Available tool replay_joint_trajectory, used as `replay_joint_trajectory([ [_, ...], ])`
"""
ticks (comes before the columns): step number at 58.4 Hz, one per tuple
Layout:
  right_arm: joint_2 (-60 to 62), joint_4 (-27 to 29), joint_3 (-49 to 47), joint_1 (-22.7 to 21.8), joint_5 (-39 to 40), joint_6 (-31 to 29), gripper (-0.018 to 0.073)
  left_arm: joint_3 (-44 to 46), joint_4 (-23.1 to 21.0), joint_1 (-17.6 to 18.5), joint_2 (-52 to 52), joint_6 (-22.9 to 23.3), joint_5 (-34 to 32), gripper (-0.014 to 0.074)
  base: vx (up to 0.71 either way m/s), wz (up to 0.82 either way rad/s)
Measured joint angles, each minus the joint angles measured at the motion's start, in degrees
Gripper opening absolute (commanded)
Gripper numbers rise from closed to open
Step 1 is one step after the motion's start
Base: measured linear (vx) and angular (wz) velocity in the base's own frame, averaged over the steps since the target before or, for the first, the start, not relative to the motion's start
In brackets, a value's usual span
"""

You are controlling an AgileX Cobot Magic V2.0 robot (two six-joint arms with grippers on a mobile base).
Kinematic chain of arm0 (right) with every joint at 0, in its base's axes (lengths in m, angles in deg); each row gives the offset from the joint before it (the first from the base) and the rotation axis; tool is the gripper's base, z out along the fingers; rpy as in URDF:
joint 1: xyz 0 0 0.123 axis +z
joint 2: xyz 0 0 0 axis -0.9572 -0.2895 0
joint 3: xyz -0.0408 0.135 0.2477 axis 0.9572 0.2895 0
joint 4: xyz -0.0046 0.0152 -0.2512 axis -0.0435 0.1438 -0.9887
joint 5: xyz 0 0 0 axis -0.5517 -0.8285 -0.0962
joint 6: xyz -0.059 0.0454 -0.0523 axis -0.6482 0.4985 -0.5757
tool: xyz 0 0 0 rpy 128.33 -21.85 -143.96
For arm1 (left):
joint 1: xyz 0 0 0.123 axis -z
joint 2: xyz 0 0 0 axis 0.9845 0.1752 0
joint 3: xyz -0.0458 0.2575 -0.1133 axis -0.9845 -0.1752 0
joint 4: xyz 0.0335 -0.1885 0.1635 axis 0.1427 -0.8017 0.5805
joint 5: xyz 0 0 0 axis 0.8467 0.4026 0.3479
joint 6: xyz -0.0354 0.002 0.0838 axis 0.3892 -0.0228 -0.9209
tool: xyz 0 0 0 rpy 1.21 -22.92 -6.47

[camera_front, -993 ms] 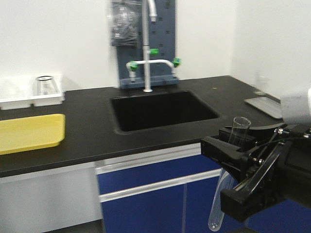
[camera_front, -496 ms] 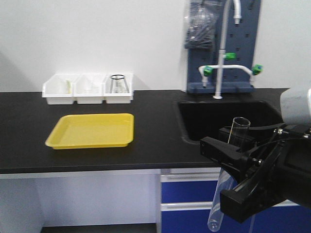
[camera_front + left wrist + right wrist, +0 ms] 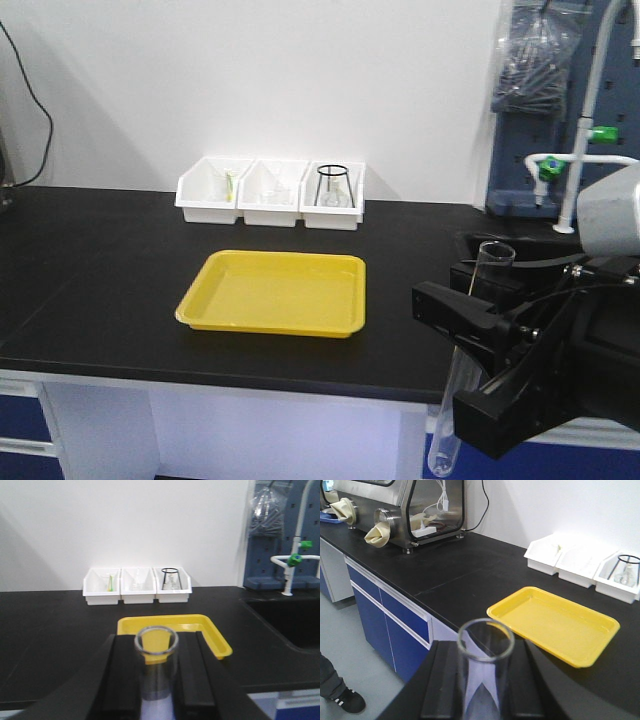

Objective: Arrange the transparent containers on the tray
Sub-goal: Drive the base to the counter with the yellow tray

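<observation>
Stretching across the whole scene is the black counter [image 3: 90,270], and the yellow tray [image 3: 275,292] lies flat on it near the front edge, with nothing in it that I can make out. Behind the tray, against the wall, three white bins [image 3: 270,192] stand side by side, and the right one holds a small flask [image 3: 334,187]. To the right of the tray and off the counter's front edge, the right gripper [image 3: 484,672] is clamped on a test tube [image 3: 487,278], which hangs steeply with its open rim up and its rounded end above counter level. In front of the tray, the left gripper [image 3: 156,690] likewise pinches a second test tube [image 3: 156,652] between its black fingers [image 3: 122,680], mouth toward the camera. So both tubes are in the air and neither has reached the tray. I judge them light, stiff, smooth and brittle: thin glass that can slip in a loose grip and crack under a hard one. The straight wall a little below the flared rim looks the safest hold. Being round, they will likely roll once laid down, so a low release along the tray's rim seems wise.
</observation>
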Motion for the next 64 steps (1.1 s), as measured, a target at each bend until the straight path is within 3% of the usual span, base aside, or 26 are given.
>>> replay_joint_trajectory([
  [36,0.0,0.0,0.0,0.0,0.0,0.0,-0.0001,0.0,0.0,0.0,0.0,0.0,0.0,0.0066,0.31,0.15],
  [64,-0.2,0.0,0.0,0.0,0.0,0.0,-0.0001,0.0,0.0,0.0,0.0,0.0,0.0,0.0066,0.32,-0.09],
])
